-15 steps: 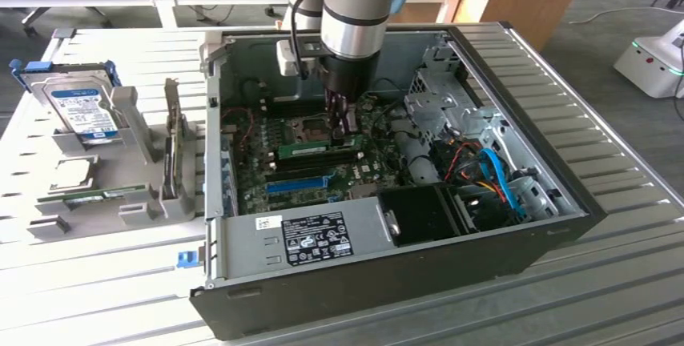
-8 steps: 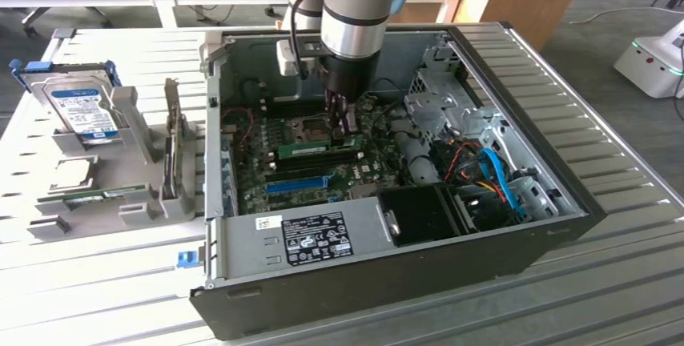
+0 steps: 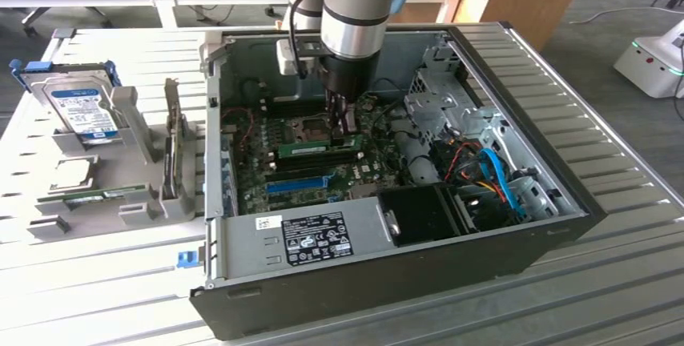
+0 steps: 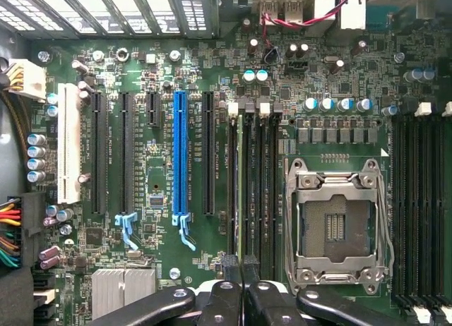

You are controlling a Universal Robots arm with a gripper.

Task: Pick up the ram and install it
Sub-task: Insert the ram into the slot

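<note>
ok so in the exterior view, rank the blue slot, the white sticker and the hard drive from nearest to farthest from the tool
1. blue slot, on the board, close by the tool.
2. white sticker, on the metal cover, nearer the camera.
3. hard drive, outside the case, on the exterior view's left.

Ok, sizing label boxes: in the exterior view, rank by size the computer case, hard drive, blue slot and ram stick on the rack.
1. computer case
2. hard drive
3. ram stick and blue slot: both thin slivers, too close to rank.
</note>
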